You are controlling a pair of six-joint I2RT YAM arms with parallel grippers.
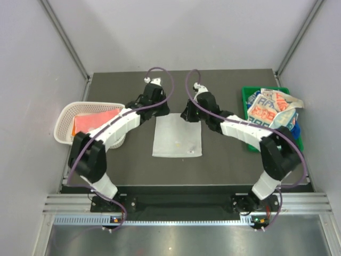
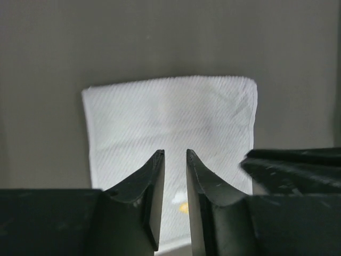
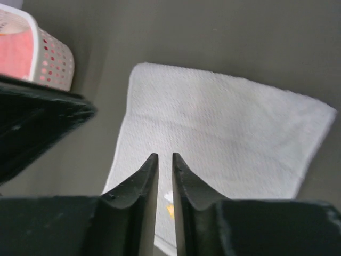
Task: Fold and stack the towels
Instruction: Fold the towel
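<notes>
At the left of the counter point(image 1: 224, 160) we note a white mesh basket point(image 1: 63, 125) holding an orange towel point(image 1: 96, 118), which lies flat inside it.

The left fingers point(image 2: 152, 181) hover over the far left part of the plain white towel point(image 1: 177, 137). They stand a narrow gap apart with nothing between them. This towel lies spread flat and unfolded at the middle of the counter, apart from the basket.

The right fingers point(image 3: 146, 181) hover over the far right part of the same towel, also a narrow gap apart and empty. The two wrists sit near each other.

At the right, a green bin point(image 1: 246, 101) holds a heaped white towel with orange-teal lettering point(image 1: 266, 109), and a blue towel point(image 1: 296, 129) shows at its right side.

In our judgement the fold has not yet begun, and we see these risks:
- With so slim a gap, the fingers may press the cloth rather than catch its edge, and so rumple it.
- If one side catches and the other misses, the fold will come out skewed.
- The wrists are close enough that they may knock together if they converge.
- The left arm passes beside the basket and could nudge it on a wide sweep.
</notes>
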